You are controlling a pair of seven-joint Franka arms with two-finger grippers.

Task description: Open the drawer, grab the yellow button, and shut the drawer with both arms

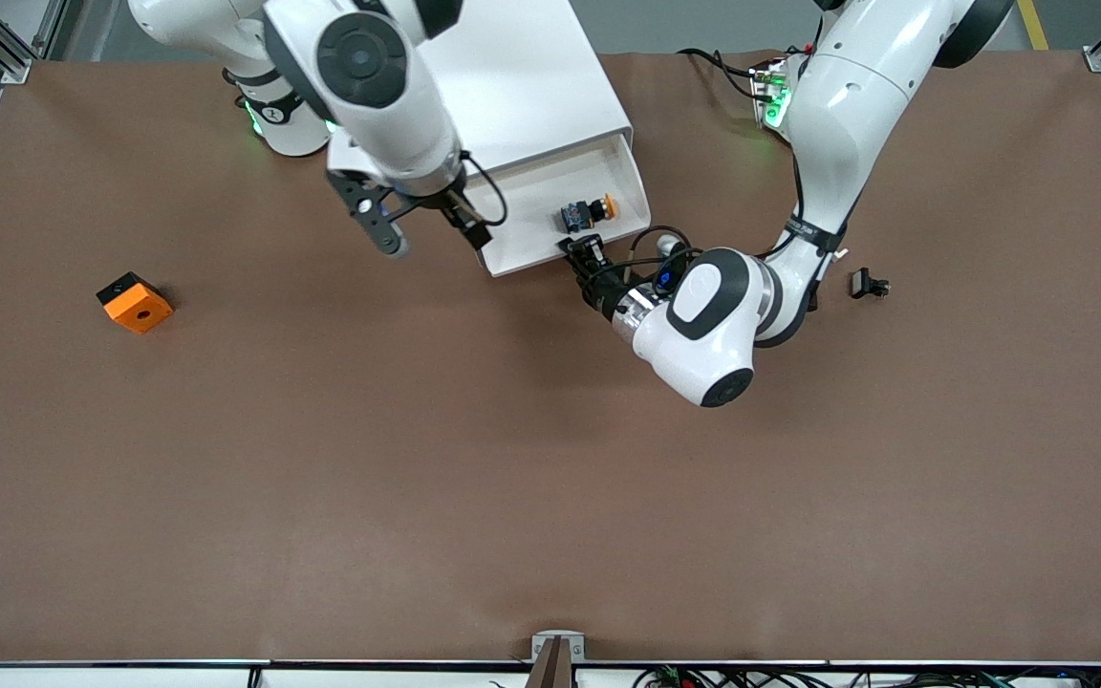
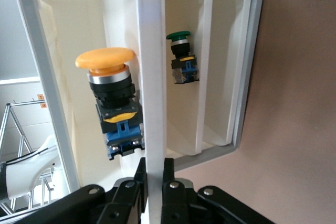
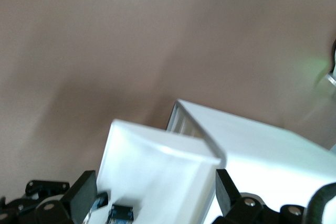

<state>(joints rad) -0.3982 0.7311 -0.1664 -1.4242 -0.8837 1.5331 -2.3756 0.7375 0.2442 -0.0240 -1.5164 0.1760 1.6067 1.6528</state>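
Over the drawer's (image 1: 565, 215) corner, right claw (image 1: 428, 226) spread wide, empty. Button (image 1: 589, 212) lies in the pulled-out drawer, just above left claw (image 1: 581, 250), which pinches the front lip. Light, rigid, glossy cap; grip the black body.

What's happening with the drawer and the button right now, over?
Left end effector shut on drawer front edge, drawer open. Right end effector open above drawer. Button lying inside, untouched. Nothing blocking.
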